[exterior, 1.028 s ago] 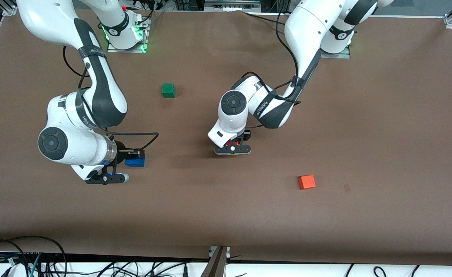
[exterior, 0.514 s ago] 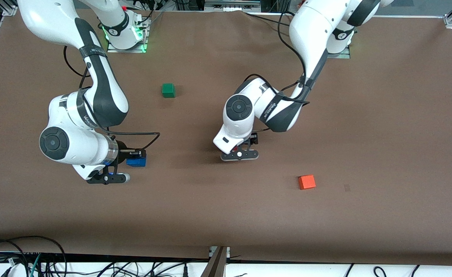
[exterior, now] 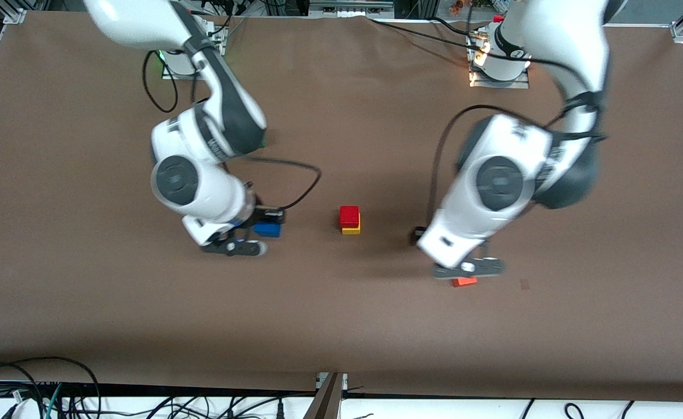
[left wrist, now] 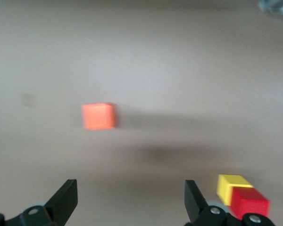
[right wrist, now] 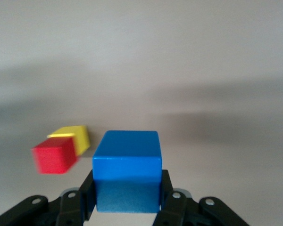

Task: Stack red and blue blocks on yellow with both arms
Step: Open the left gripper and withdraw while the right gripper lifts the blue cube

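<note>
The red block (exterior: 349,215) sits on top of the yellow block (exterior: 351,230) near the middle of the table. My right gripper (right wrist: 127,194) is shut on the blue block (right wrist: 127,167) and holds it above the table, beside the stack toward the right arm's end. The front view shows the blue block (exterior: 267,229) at that hand. My left gripper (left wrist: 129,202) hangs open with nothing between its fingers. It is raised above the table, beside the stack toward the left arm's end. The red block (left wrist: 249,202) and the yellow block (left wrist: 231,185) show at the edge of the left wrist view.
An orange cube (exterior: 465,282) lies nearer to the front camera than the stack, toward the left arm's end. The left hand (exterior: 468,266) partly covers it. Brown table (exterior: 341,326) stretches bare toward the front edge, where cables hang.
The left gripper opened, left the red block on the yellow one, rose and swung toward the left arm's end. The right arm carried the blue block toward the stack.
</note>
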You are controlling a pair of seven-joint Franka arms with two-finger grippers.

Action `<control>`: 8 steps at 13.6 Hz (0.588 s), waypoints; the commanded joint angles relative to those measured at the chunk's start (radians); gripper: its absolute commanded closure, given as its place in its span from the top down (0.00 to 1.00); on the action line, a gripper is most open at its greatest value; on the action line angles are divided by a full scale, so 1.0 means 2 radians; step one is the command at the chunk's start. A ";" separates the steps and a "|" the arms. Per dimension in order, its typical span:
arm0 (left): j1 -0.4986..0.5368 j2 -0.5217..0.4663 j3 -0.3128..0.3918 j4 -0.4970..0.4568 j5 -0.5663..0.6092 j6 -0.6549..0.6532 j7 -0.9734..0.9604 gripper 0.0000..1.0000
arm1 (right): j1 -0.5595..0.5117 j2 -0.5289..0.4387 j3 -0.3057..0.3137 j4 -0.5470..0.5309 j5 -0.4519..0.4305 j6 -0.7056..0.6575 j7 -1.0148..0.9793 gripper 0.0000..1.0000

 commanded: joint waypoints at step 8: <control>0.184 -0.206 -0.006 -0.149 -0.002 -0.081 0.206 1.00 | 0.113 0.073 -0.011 0.035 -0.070 0.116 0.128 0.47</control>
